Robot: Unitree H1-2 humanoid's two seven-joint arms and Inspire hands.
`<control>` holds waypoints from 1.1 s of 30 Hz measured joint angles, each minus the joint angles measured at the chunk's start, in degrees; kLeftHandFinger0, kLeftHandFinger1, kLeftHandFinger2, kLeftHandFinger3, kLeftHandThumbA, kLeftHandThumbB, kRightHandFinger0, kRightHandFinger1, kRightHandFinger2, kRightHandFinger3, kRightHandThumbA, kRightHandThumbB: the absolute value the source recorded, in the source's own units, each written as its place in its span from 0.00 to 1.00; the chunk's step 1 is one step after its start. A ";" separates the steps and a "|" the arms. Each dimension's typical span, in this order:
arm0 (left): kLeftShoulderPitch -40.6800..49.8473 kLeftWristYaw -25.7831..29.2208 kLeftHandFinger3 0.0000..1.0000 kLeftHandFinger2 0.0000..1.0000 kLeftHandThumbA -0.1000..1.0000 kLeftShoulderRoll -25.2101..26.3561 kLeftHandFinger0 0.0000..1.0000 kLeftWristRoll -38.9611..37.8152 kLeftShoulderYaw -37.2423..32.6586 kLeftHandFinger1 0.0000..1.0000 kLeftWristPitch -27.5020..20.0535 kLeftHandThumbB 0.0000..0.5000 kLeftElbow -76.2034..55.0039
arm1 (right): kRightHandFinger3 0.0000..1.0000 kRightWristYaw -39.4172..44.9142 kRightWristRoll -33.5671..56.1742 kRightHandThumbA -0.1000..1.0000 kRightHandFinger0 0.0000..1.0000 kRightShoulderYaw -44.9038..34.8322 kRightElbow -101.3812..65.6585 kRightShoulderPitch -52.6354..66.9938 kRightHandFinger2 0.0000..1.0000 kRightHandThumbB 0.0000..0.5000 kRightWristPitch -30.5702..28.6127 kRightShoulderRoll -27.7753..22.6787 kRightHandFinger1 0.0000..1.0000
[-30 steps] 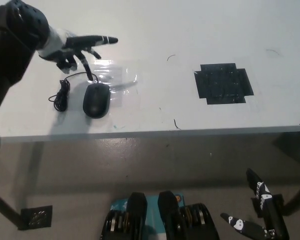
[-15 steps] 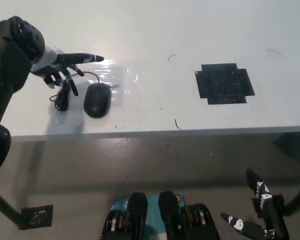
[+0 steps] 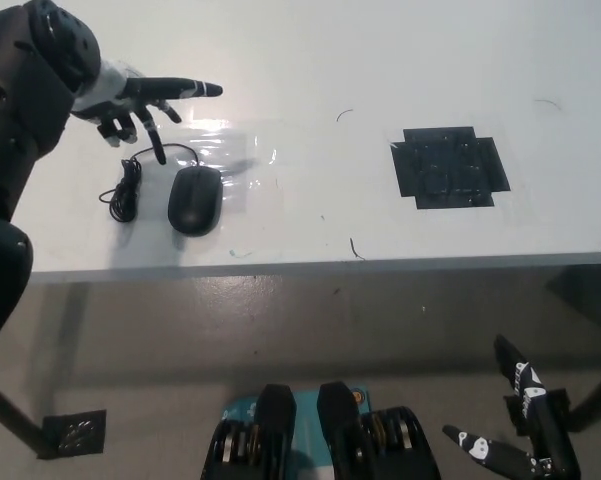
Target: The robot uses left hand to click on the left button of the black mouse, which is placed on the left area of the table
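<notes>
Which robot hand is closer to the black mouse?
Left. The left hand hovers just beyond the black mouse, one finger pointing out. The right hand hangs below the table edge, far from it.

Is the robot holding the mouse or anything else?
No, nothing is held. The left hand hovers open above the table behind the black mouse; the right hand hangs empty below.

We see the mouse [image 3: 194, 200] lying on the left part of the counter [image 3: 310, 60], near its front edge. Its coiled cable [image 3: 127, 190] lies just to its left. Our left hand [image 3: 140, 100] hangs above the counter behind the mouse, apart from it. A taped patch [image 3: 448, 166] lies well to the right. Our right hand [image 3: 525, 430] is low, in front of the counter.
</notes>
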 measured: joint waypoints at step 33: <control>-0.01 -3.07 1.00 0.01 1.00 -2.27 0.00 2.54 2.80 0.00 -3.88 0.46 4.12 | 1.00 -0.01 0.03 1.00 1.00 0.01 -1.10 0.10 1.00 0.25 0.00 -0.63 1.00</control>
